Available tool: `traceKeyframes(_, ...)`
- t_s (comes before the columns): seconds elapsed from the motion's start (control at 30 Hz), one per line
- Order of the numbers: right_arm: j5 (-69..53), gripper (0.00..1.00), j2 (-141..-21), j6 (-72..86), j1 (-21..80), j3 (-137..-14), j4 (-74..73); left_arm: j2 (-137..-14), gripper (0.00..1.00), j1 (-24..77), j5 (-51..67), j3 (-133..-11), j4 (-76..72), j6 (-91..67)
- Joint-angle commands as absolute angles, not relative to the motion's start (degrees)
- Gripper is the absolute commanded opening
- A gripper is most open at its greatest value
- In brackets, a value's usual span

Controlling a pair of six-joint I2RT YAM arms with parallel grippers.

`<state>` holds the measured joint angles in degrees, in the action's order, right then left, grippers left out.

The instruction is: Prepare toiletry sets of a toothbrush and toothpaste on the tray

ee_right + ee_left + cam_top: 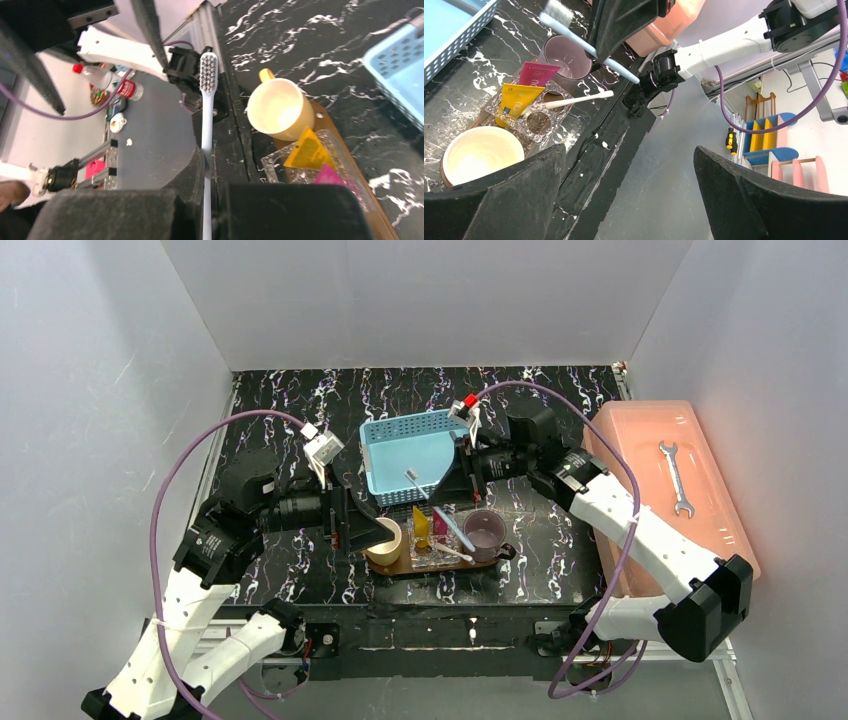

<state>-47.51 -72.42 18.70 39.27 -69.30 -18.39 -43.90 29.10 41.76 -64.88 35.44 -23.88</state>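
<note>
The dark-brown tray point(440, 569) lies near the table's front edge. On it a clear dish point(432, 553) holds the yellow toothpaste point(421, 528) and the pink toothpaste point(440, 526), upright side by side. A white toothbrush point(452, 552) lies across the dish. My right gripper point(434, 500) is shut on a pale-blue toothbrush point(207, 100), held slanted above the tray near the purple cup point(485, 532); its bristle head point(556, 12) points toward the basket. My left gripper point(372, 533) stands open and empty just left of the cream cup point(386, 539).
A light-blue basket point(405, 455) sits behind the tray. A salmon-pink box point(690, 440) with a wrench point(676, 478) on its lid fills the right side. White walls enclose the black marbled table point(290, 580).
</note>
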Motion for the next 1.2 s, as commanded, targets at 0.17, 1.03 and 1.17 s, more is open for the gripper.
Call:
traceKeyframes(0.17,-56.54,0.01,-68.64,26.04,43.76,-64.31,-1.69,-43.9,0.94,29.18,46.98,-65.98,31.11,-26.27)
traceKeyframes(1.03,-56.26,0.01,-69.93,30.9,53.38,-63.62,8.01,-45.04,0.54,29.2,52.74,-67.06,27.69,-26.37)
traceKeyframes(1.17,-56.02,0.01,-70.29,31.02,53.68,-63.71,8.0,-44.89,0.5,29.18,52.73,-67.24,27.53,-26.37)
